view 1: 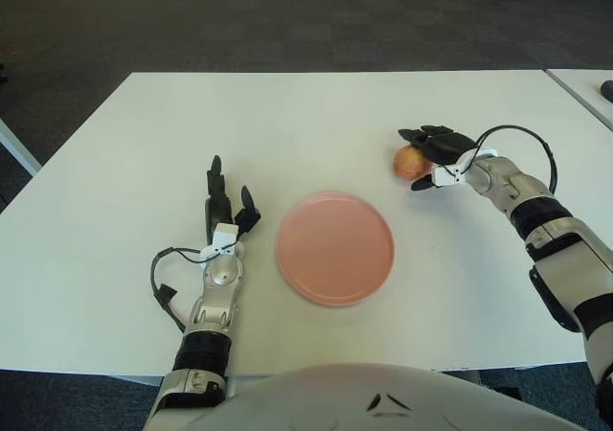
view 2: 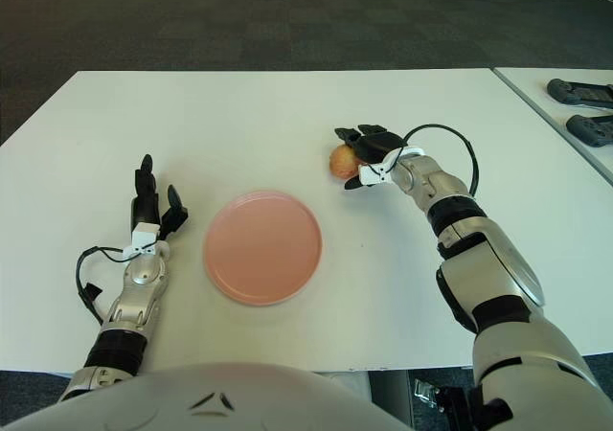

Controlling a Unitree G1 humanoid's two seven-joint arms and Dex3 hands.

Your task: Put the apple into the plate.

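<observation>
The left hand (view 1: 222, 228) shows on the white table (view 1: 316, 115) to the left of the pink plate (view 1: 335, 247), its 3 fingers extended and spread, gripping nothing. The plate sits in the middle of the table with nothing in it. Up and to its right the apple (view 1: 410, 164) sits on the table, apart from the plate, and the right hand (view 1: 439, 155) is cupped over the apple's right side, fingers nearly straight along its far side and the thumb low beside it, though a firm grip cannot be told
</observation>
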